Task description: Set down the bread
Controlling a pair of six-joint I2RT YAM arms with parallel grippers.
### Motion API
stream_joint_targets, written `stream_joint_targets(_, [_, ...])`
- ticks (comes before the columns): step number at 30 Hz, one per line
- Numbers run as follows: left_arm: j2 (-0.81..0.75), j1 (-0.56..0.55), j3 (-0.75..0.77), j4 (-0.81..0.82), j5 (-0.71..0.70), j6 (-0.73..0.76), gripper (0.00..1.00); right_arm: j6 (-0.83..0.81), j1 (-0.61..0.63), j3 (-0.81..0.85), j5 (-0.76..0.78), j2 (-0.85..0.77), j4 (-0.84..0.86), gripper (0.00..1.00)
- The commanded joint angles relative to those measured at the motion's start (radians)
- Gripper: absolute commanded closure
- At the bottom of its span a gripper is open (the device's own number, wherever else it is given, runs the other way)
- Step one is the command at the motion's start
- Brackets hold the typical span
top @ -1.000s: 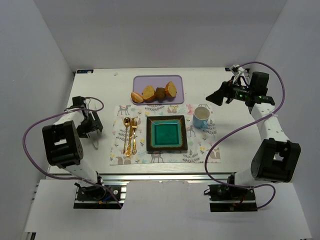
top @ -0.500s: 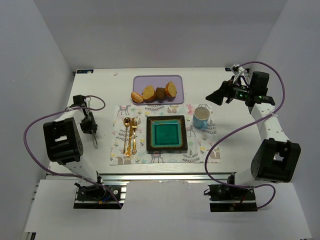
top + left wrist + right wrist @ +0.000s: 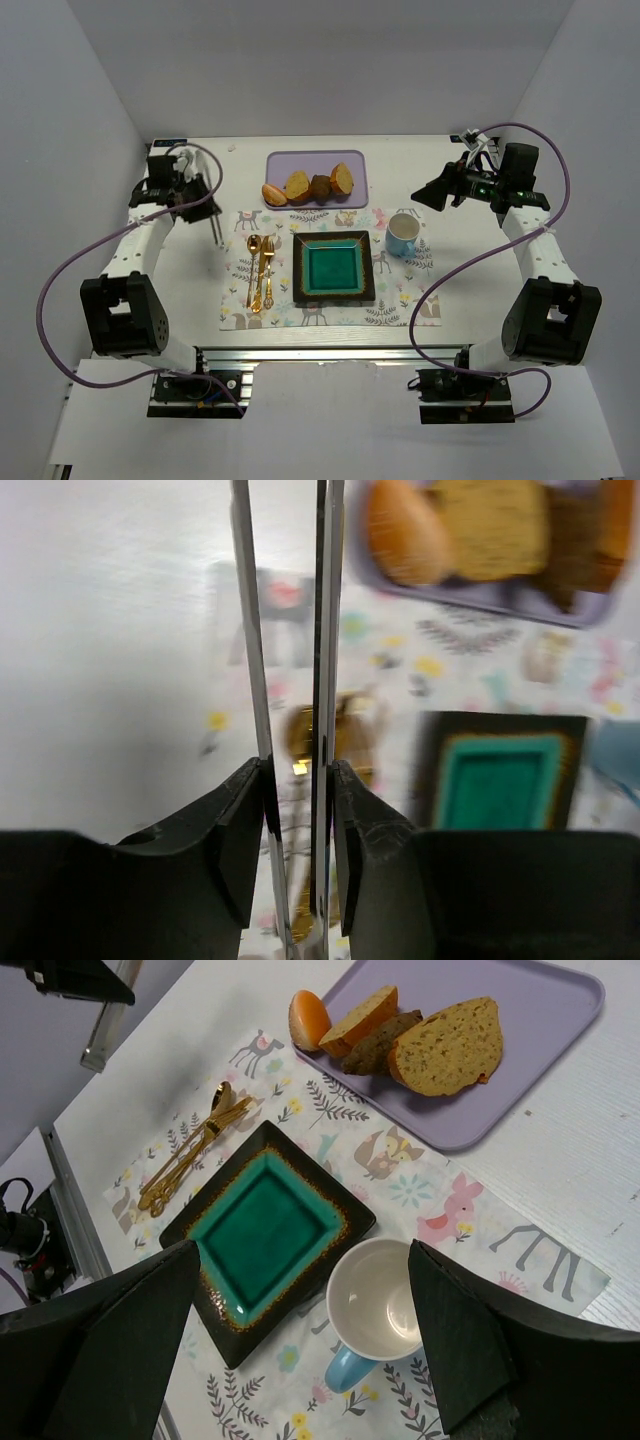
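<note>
The bread [image 3: 450, 1045] is the largest golden slice with a browner rim. It lies at the right end of the row on the lilac tray [image 3: 354, 163], next to a dark brown chunk [image 3: 320, 187]. The teal plate [image 3: 334, 268] sits empty on the patterned placemat. My left gripper [image 3: 200, 205] hovers left of the tray, shut on metal tongs [image 3: 214, 232] whose two blades [image 3: 325, 630] point toward the mat. My right gripper [image 3: 432, 195] hangs open at the back right, above the mug, with nothing between its fingers.
A blue mug [image 3: 401, 234] stands right of the plate, empty in the right wrist view [image 3: 375, 1305]. Gold cutlery [image 3: 260, 268] lies left of the plate. An orange roll [image 3: 273, 193] and a golden wedge [image 3: 298, 186] also sit on the tray. White walls enclose the table.
My left gripper shut on the tongs at the table's left side, then lifted them and swung toward the back, near the tray's left end. The right arm has not moved.
</note>
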Motion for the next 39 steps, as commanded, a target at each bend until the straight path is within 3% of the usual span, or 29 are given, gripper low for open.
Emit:
stream_joint_targets(1, [-0.016, -0.088, 0.101, -0.046, 0.128, -0.052, 0.58, 0.012, -0.002, -0.004, -0.035, -0.028, 0.037, 0.11])
stream_joint_targets(14, [0.077, -0.261, 0.326, -0.123, 0.12, -0.049, 0.5, 0.011, -0.002, -0.035, -0.046, -0.052, 0.042, 0.11])
stream_joint_targets(25, [0.246, -0.464, 0.497, -0.278, -0.148, 0.108, 0.45, 0.006, -0.007, -0.052, -0.053, -0.057, 0.039, 0.11])
stream_joint_targets(33, [0.315, -0.514, 0.583, -0.304, -0.282, 0.123, 0.44, -0.003, -0.011, -0.052, -0.061, -0.049, 0.03, 0.11])
stream_joint_targets(39, [0.346, -0.522, 0.604, -0.287, -0.293, 0.128, 0.44, -0.002, -0.011, -0.052, -0.062, -0.043, 0.03, 0.11])
